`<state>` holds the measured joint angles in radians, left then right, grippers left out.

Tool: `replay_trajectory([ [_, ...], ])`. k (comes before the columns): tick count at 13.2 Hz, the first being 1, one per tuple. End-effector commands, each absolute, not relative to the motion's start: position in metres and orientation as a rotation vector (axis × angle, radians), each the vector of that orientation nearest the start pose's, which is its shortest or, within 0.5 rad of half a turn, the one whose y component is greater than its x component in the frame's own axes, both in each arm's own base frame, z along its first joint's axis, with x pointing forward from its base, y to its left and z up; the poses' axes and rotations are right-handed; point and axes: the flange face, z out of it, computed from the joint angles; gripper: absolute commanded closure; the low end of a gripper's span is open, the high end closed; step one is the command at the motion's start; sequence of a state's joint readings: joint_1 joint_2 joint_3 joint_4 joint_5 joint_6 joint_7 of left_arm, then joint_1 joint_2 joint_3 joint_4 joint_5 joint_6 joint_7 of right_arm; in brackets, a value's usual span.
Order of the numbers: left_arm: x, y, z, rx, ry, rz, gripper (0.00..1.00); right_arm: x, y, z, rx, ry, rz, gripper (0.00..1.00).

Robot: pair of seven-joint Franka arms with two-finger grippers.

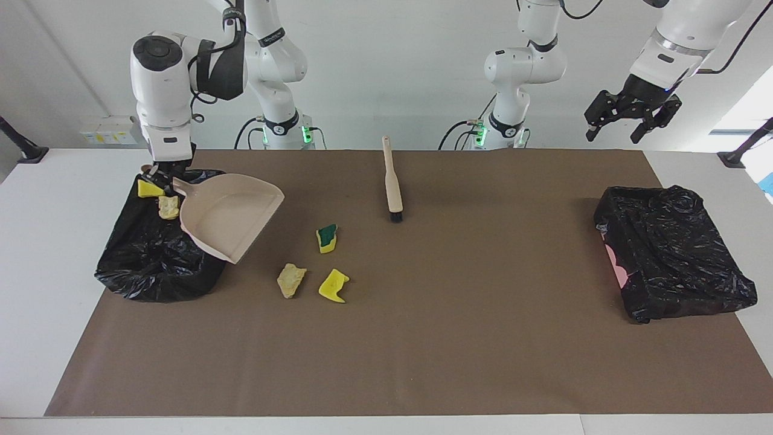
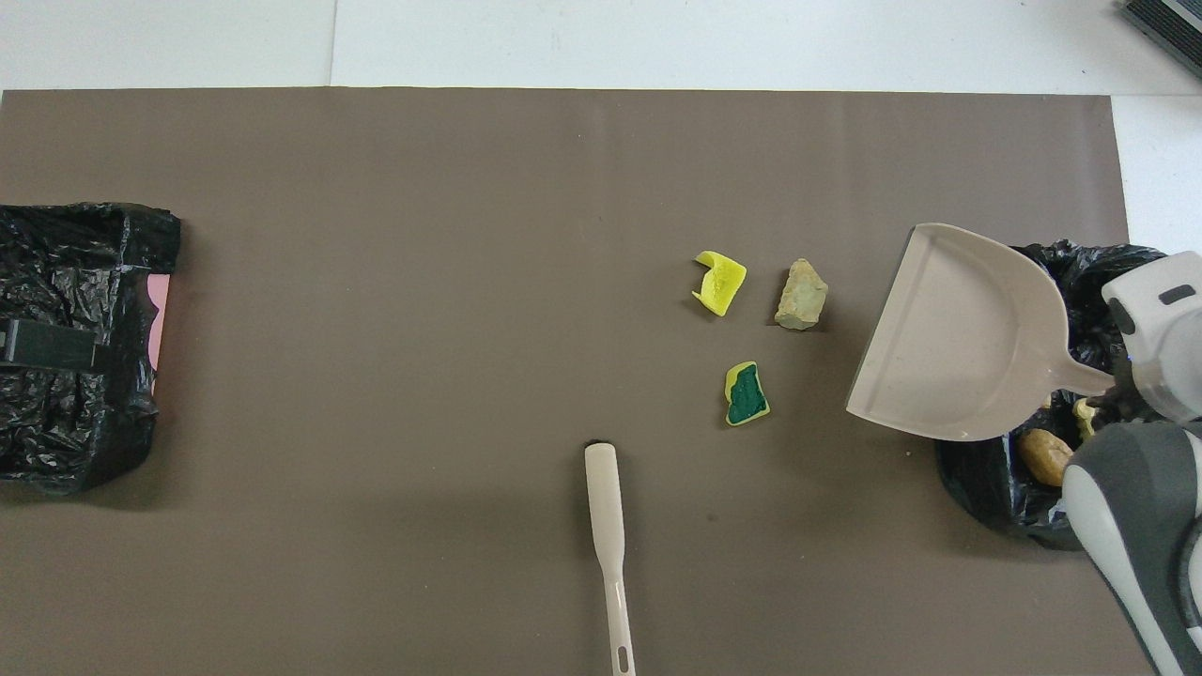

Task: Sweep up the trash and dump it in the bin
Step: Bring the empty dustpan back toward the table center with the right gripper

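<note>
Three pieces of trash lie on the mat between the bin and the brush; others sit in the bin. Our right gripper, clamped on the dustpan handle, holds it raised at the bin's edge. Our left gripper waits open above the table. If we lower the pan carelessly, we may scatter the scraps.

1. The room is bright, and the light is soft and even.
2. Shadows under things are small and faint.
3. The black bags shine a little.
4. Both pictures look sharp.
</note>
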<state>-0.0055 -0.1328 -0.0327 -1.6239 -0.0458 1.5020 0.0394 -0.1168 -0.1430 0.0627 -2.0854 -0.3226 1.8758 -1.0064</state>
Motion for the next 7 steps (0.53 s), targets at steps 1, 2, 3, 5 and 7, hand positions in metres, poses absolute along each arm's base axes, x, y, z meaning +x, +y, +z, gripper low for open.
replay_trajectory([
  [1,0.504,-0.027,0.667,-3.159,0.153,-0.002,0.00,0.529,-0.028,0.456,-2.973,-1.305,0.442,1.00],
  [2,0.504,-0.028,0.667,-3.159,0.156,-0.002,0.00,0.531,-0.008,0.448,-3.002,-1.246,0.450,1.00],
  [3,0.504,-0.027,0.667,-3.159,0.154,0.000,0.00,0.532,0.010,0.446,-3.023,-1.189,0.436,1.00],
  [5,0.504,-0.022,0.667,-3.159,0.139,-0.002,0.00,0.535,0.047,0.445,-3.056,-1.027,0.386,1.00],
  [7,0.504,-0.022,0.667,-3.159,0.139,0.000,0.00,0.542,0.084,0.442,-3.079,-0.834,0.346,1.00],
])
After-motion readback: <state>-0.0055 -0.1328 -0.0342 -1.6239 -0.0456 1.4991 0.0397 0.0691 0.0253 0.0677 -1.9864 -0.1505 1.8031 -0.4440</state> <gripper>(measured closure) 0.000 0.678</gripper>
